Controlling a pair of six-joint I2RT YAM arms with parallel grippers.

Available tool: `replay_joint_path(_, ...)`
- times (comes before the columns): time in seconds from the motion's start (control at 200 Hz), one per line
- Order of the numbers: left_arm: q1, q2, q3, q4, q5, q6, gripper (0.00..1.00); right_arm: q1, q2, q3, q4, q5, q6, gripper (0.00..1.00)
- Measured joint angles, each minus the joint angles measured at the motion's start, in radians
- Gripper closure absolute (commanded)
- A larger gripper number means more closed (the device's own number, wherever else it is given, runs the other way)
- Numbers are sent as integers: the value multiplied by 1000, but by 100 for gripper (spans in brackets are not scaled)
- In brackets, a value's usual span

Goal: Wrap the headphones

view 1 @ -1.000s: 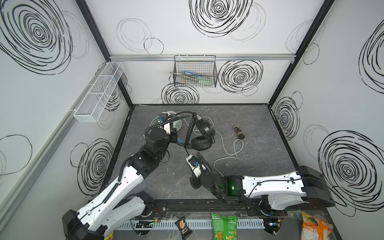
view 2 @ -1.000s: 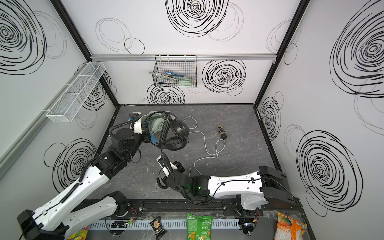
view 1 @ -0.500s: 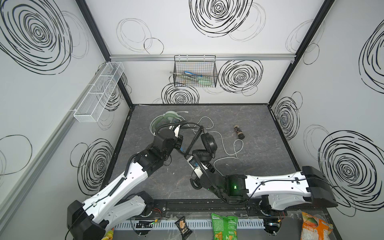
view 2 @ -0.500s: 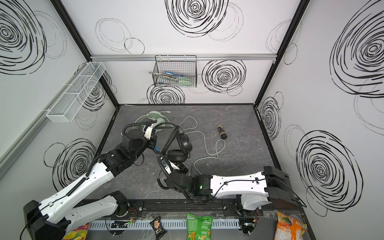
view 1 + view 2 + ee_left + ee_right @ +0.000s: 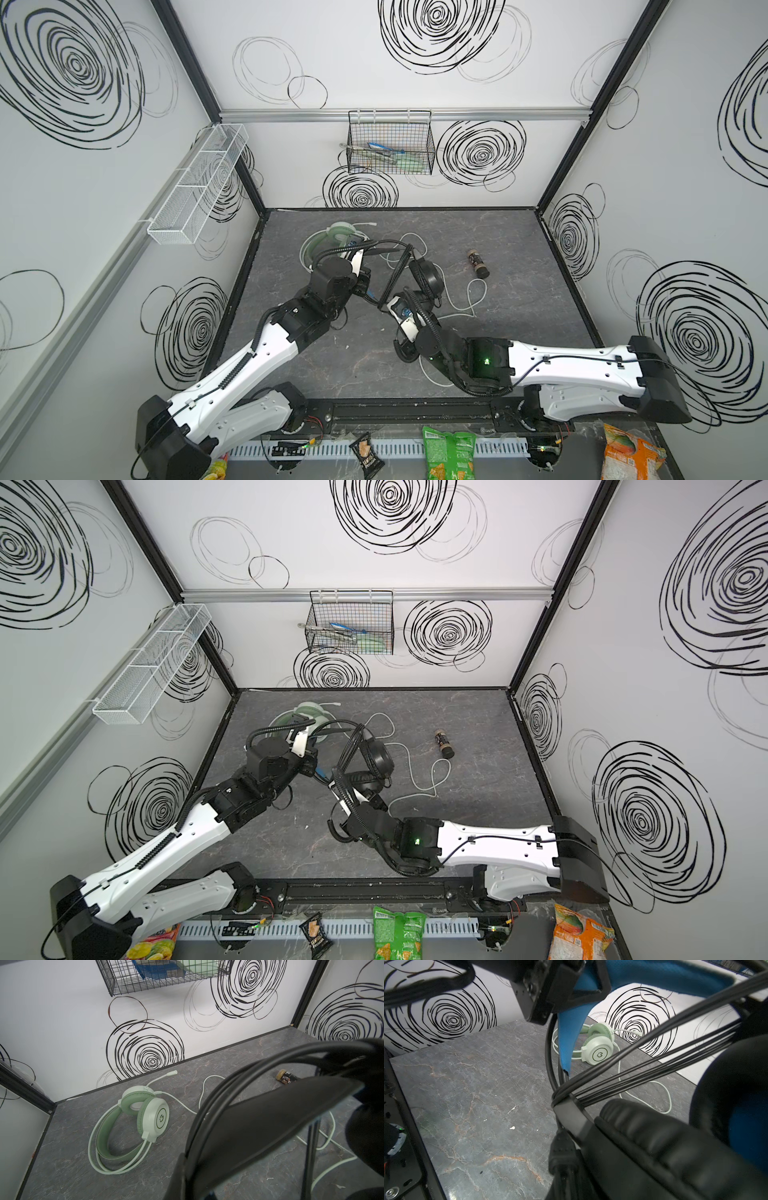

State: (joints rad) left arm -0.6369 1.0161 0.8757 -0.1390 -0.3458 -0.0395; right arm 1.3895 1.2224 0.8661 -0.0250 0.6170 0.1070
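Black headset (image 5: 424, 276): aloft between both jaws; left jaws pinching headband, right jaws pressed together by black cable (image 5: 591, 1088), hold unclear. Keep turns taut, tuck end. Mint headset (image 5: 145, 1118): on bench beyond, unwrapped.

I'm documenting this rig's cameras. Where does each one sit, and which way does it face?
Top views: high above the front edge, looking down at the table; left arm and right arm show in both.
Left wrist: faces the back wall over the mint-green headset; the black headset blocks its near side, own arm unclear.
Right wrist: faces back-left; left end effector clamps the black headset's blue padding; own arm unclear.
Shared: both wrist views show both headsets.
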Motion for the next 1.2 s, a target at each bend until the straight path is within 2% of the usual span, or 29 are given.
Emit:
replay_joint_path(0.265,-41,64,7,-35,-53,-26,100,-22,8,-12,-23,-78,-25,97)
replay_joint_path(0.48,-59,133,14,-129,-86,-39,100,-24,69,19,-143,-140,-24,96)
replay_joint_path(0.835,-106,132,13,-128,-89,-44,100,-76,32,37,-306,-258,-25,87)
replay_joint_path(1.051,-117,133,9,-127,-62,-59,100,-111,31,63,-318,-325,-27,79)
replay_joint_path(1.196,-117,133,-21,-113,-44,-88,100,-129,50,62,-318,-362,-22,77)
